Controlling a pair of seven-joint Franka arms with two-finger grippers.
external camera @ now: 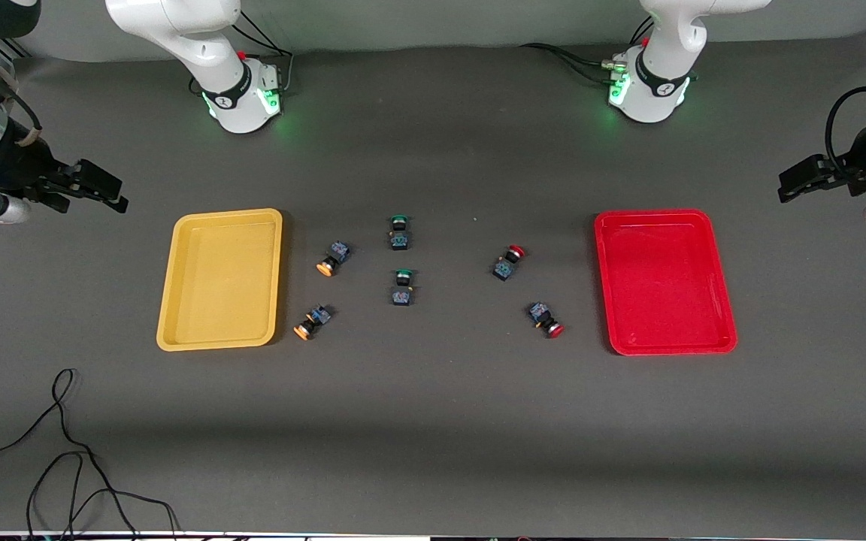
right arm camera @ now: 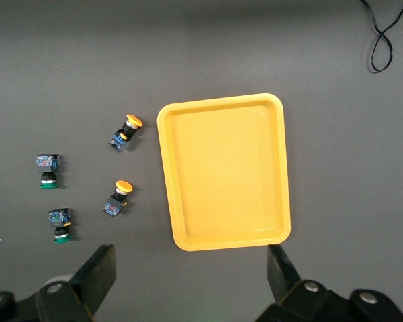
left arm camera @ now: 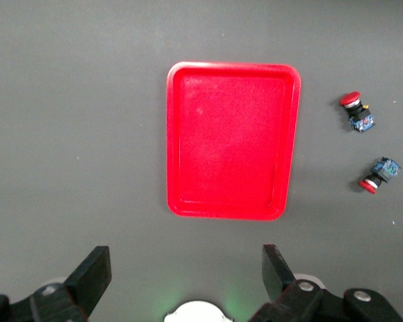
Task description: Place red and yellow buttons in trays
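Observation:
The empty yellow tray (external camera: 221, 279) lies toward the right arm's end of the table, and the empty red tray (external camera: 664, 282) toward the left arm's end. Two yellow-capped buttons (external camera: 333, 258) (external camera: 312, 321) lie beside the yellow tray (right arm camera: 223, 171). Two red-capped buttons (external camera: 509, 263) (external camera: 546, 318) lie beside the red tray (left arm camera: 232, 141). My right gripper (external camera: 113, 194) (right arm camera: 190, 258) is open and empty, up over the table's end by the yellow tray. My left gripper (external camera: 785, 188) (left arm camera: 186, 258) is open and empty, up over the table's end by the red tray.
Two green-capped buttons (external camera: 399, 232) (external camera: 402, 288) lie on the table midway between the trays. A loose black cable (external camera: 65, 451) lies near the front edge at the right arm's end. The arm bases (external camera: 241, 98) (external camera: 647, 90) stand along the back.

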